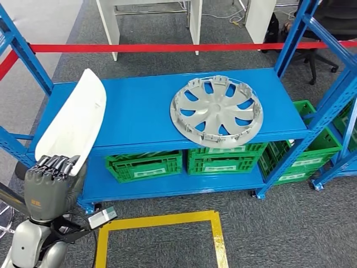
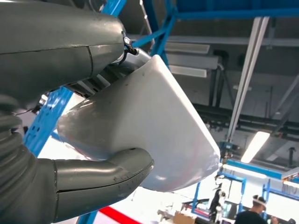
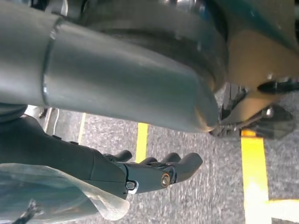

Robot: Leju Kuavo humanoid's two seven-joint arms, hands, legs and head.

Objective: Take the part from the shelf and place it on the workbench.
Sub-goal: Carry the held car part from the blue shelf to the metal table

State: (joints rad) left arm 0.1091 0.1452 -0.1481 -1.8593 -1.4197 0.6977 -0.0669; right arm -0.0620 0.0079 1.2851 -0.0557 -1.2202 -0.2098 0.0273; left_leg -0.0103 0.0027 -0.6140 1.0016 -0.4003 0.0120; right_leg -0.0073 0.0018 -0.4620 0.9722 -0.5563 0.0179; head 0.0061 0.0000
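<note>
From the head camera I see the left hand [image 1: 49,187] gripping the white part [image 1: 73,120] by its lower end, holding it up in front of the left end of the blue shelf [image 1: 139,109]. The left wrist camera shows the thumb [image 2: 105,179] pressed under the part [image 2: 151,126] and the fingers over it. On the shelf's top deck lies a silver wheel cover [image 1: 217,110], well apart from the part. Green crates [image 1: 145,164] sit on the lower deck. Grey carpet with a yellow floor line [image 1: 162,223] lies before the shelf, and a red tape [image 1: 168,47] runs behind it. The right hand [image 3: 155,172] hangs over the carpet, fingers loosely extended, holding nothing.
</note>
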